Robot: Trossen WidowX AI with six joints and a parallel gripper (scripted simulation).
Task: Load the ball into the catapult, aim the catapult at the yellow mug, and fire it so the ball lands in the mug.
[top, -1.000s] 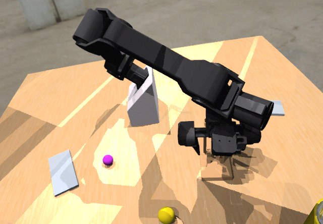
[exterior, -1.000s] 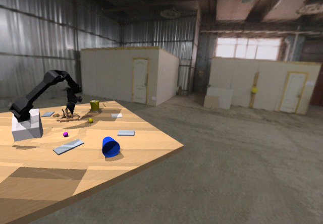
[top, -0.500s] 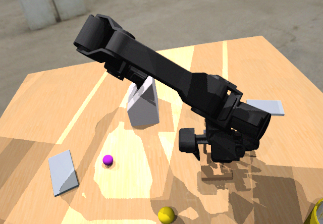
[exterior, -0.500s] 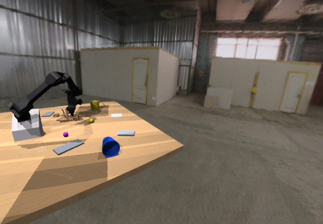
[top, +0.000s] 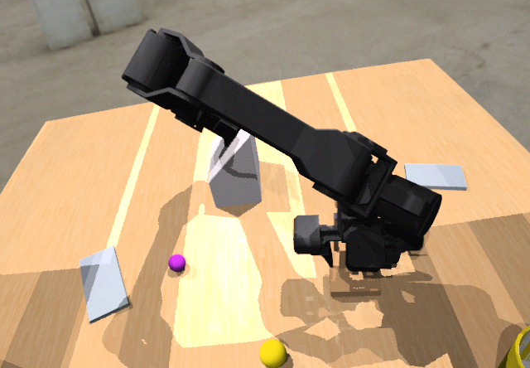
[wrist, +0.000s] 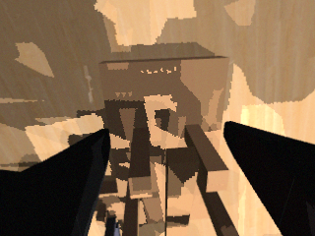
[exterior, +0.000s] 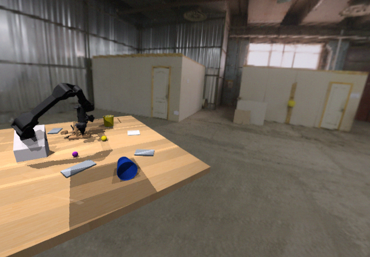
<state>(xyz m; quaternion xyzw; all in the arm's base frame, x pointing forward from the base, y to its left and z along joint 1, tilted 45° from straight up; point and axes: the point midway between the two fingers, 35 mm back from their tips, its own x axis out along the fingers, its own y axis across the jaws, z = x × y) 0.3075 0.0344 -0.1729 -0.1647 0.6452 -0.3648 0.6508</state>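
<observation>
The wooden catapult (top: 355, 286) (exterior: 78, 135) (wrist: 162, 123) stands on the table (top: 64, 192), right of the middle. My gripper (top: 342, 261) (exterior: 81, 127) (wrist: 167, 132) is low over it. The fingers are open and straddle its upright frame with a gap on each side. A purple ball (top: 175, 262) (exterior: 74, 153) lies on the table well to the left. A yellow ball (top: 272, 352) (exterior: 103, 138) lies near the front edge of the top view. The yellow mug (top: 520, 351) (exterior: 108, 120) stands upright, cut off at that view's lower right corner.
The arm's white base block (top: 237, 180) (exterior: 31, 146) stands at the back. Flat grey plates (top: 103, 283) (top: 436, 176) (exterior: 144, 152) (exterior: 133, 132) lie scattered about. A blue cup (exterior: 126, 168) lies on its side near the table's edge.
</observation>
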